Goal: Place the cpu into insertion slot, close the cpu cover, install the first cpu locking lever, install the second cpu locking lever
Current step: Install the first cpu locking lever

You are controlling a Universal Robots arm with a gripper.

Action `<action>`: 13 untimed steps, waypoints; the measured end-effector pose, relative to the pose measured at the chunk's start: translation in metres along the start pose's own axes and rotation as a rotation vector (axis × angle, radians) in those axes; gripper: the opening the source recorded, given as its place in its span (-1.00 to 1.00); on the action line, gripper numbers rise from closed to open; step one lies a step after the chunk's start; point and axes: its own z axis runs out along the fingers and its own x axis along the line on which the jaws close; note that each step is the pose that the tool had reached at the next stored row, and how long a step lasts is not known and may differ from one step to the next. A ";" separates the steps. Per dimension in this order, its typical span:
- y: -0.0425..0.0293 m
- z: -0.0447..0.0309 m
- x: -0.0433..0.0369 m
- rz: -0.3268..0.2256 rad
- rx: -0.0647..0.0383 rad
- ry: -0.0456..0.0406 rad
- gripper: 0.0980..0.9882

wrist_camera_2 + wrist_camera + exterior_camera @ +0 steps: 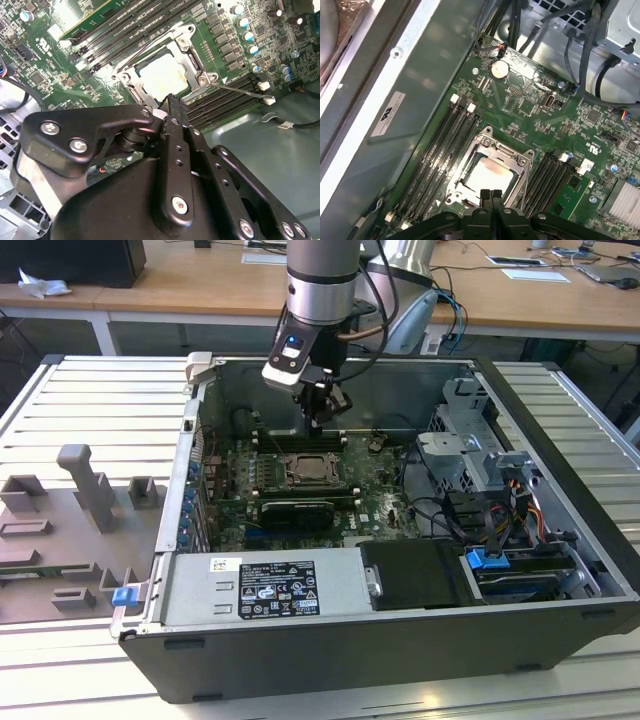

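The cpu (pixel 162 77) (pixel 487 176) lies flat in the insertion slot (pixel 305 473), its pale metal face showing through the window of the cpu cover (pixel 194 56) (pixel 492 148), which lies down over it. A thin metal locking lever (pixel 242 90) sticks out sideways from one corner of the socket. My gripper (pixel 320 422) (pixel 170 103) (pixel 490 196) hangs a little above the socket's edge, shut, with its black fingers pressed together and nothing between them.
Black memory slots (pixel 442 150) flank the socket on both sides. The case wall (pixel 395 100) rises close behind it. Cables and a drive cage (pixel 480 465) crowd the exterior view's right, the power supply (pixel 265 585) lies in front, and grey fixtures (pixel 85 490) stand outside the case.
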 end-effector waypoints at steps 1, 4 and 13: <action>0.0000 0.0000 0.0000 -0.004 0.000 -0.0001 -0.98; 0.0000 0.0000 0.0000 -0.027 -0.001 0.0001 -0.98; 0.0000 0.0000 0.0000 -0.119 -0.003 0.0004 -0.98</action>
